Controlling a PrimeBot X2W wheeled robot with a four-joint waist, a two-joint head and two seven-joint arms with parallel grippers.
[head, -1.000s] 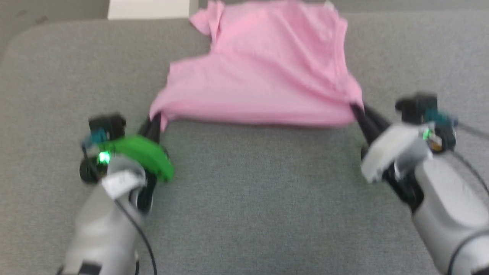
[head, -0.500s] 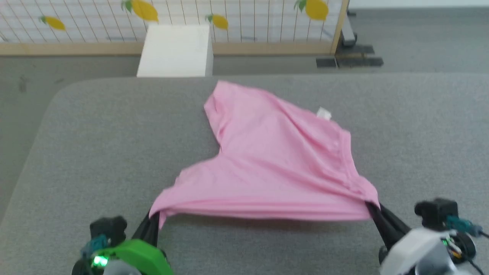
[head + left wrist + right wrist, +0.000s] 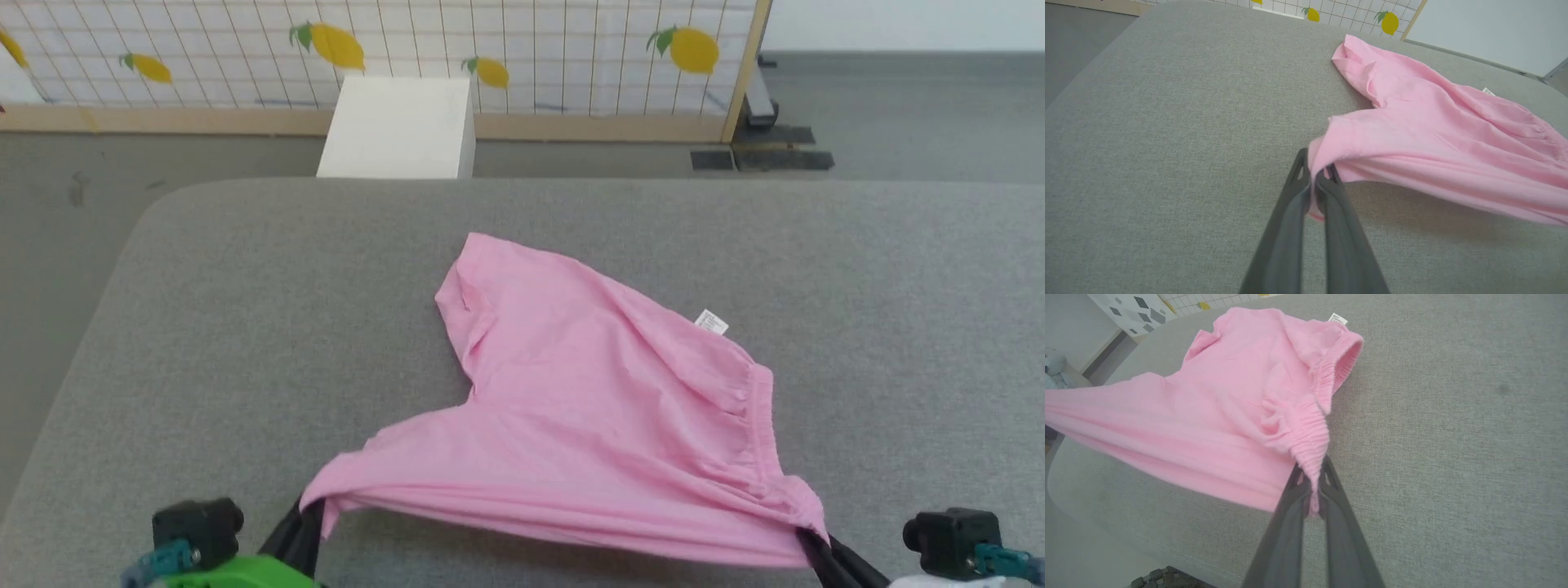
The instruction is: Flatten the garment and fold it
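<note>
A grey cloth-covered table (image 3: 245, 327) with a rounded far-left corner carries a pink garment (image 3: 571, 392); its far part rests flat, its near edge raised.

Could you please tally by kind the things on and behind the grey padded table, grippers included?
Light pink thin-fabric garment: 1
Dark two-fingered grippers: 2 (left gripper, right gripper, both shut on the garment)
White rectangular box: 1
Lemon-print grid screen: 1
Total: 5
</note>
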